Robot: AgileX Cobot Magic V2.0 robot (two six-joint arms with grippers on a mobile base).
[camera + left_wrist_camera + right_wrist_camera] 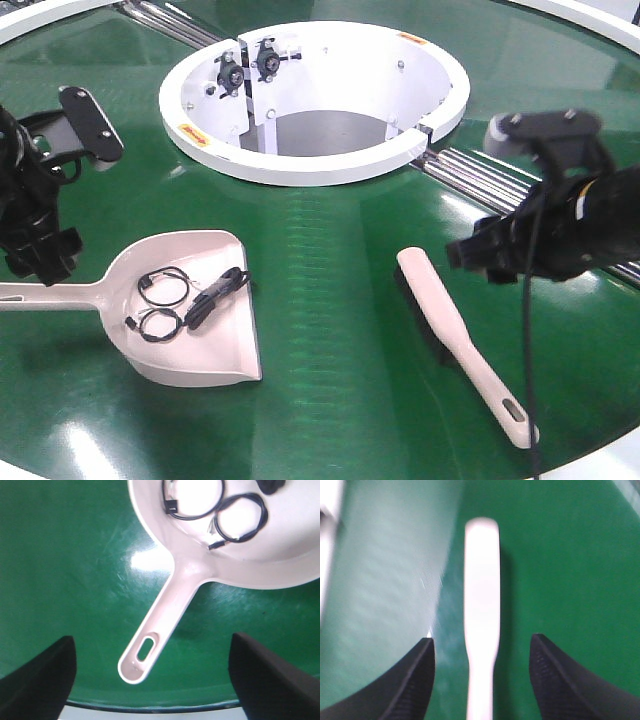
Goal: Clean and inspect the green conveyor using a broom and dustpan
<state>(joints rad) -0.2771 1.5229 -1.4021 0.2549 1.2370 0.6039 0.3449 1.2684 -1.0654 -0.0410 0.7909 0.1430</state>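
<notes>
The conveyor (330, 260) lay broad and glossy green under me, silver roller strips (500, 172) crossing it at right behind the white hub (310, 100).

The dustpan (195, 305) sat flat on the belt at left, its mouth toward the broom and its handle running out to the left. Coiled black cables (185, 297) lay inside the scoop. In the left wrist view the handle (160, 630) pointed toward me, slot hole near its end, midway between my two left fingers (37, 680). My left claw (150, 680) was spread wide, above the handle end and clear of it, gripping nothing.

The broom (460, 345) lay on the belt at right, apart from the dustpan, black bristles along its left edge, slotted handle end toward the near rim. My right claw (481, 680) hung over it with fingers (405, 685) set wide on either side of the pale back (481, 605). That view was blurred; I saw no contact.
</notes>
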